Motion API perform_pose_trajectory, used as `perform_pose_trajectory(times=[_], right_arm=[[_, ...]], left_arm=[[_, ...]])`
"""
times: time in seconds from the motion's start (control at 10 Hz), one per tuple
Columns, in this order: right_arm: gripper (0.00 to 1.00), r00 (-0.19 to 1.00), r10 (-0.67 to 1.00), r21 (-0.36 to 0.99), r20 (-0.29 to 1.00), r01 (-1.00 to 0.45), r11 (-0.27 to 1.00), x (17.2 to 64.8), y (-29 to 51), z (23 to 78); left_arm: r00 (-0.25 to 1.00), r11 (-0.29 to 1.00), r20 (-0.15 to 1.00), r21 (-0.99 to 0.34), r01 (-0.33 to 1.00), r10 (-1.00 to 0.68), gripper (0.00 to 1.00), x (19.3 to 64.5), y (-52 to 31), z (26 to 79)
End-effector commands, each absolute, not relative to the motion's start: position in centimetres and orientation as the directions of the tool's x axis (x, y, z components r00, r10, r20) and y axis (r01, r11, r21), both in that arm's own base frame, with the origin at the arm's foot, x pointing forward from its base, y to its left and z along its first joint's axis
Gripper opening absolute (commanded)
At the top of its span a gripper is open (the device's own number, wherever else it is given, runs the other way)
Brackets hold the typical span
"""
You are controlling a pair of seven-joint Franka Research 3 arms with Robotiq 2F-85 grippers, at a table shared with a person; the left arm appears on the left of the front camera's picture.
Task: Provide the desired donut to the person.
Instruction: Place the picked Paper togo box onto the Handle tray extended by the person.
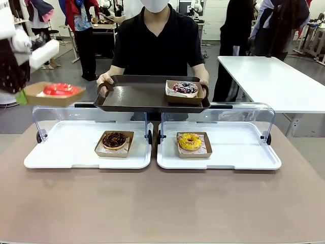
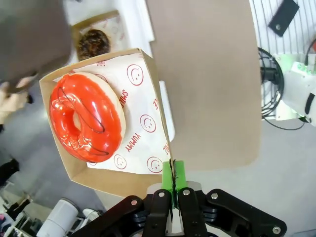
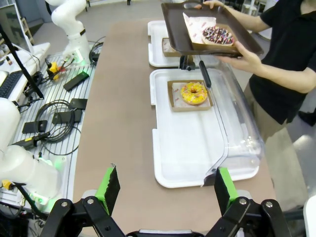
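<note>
A glossy red donut lies in a paper-lined cardboard box, held in the air at the far left, above the table's left edge. My left gripper is shut on the box's rim. The person, in a black T-shirt, stands at the far side and holds a dark brown tray with both hands. On that tray sits a boxed sprinkled donut. My right gripper hangs open over the table's right end, holding nothing.
Two white display trays with raised clear lids lie on the brown table. The left one holds a chocolate donut, the right one a yellow donut. A white table stands back right.
</note>
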State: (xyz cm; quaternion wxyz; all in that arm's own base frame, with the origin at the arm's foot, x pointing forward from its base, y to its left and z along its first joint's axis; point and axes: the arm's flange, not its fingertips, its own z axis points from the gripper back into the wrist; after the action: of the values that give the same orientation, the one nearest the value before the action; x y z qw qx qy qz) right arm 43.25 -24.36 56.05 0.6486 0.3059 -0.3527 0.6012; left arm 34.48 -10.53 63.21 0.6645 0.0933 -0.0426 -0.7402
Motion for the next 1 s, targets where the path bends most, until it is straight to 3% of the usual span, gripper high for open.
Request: perform_pose_trajectory(times=[0.0, 0.3, 0.6, 0.9], right_arm=[[1.0, 0.029, 0.574, -0.022, 0.818, -0.996, 0.082, 43.0, -24.4, 56.0], [1.0, 0.029, 0.574, -0.022, 0.818, -0.996, 0.082, 43.0, -24.4, 56.0], [1.0, 0.029, 0.574, -0.022, 0.818, -0.996, 0.082, 43.0, -24.4, 56.0], [1.0, 0.029, 0.574, -0.022, 0.818, -0.996, 0.082, 43.0, -24.4, 56.0]], left_arm=[[-0.084, -0.087, -0.026, 0.227, 0.97, -0.996, 0.01, 36.1, -13.7, 66.2], [-0.13, -0.122, 0.015, 0.239, 0.963, -0.991, 0.01, 41.9, -19.3, 67.6], [-0.116, -0.095, 0.061, 0.273, 0.957, -0.991, 0.01, 47.8, -23.5, 64.7], [-0.103, -0.083, 0.086, 0.21, 0.974, -0.991, 0.01, 53.3, -25.8, 61.4]])
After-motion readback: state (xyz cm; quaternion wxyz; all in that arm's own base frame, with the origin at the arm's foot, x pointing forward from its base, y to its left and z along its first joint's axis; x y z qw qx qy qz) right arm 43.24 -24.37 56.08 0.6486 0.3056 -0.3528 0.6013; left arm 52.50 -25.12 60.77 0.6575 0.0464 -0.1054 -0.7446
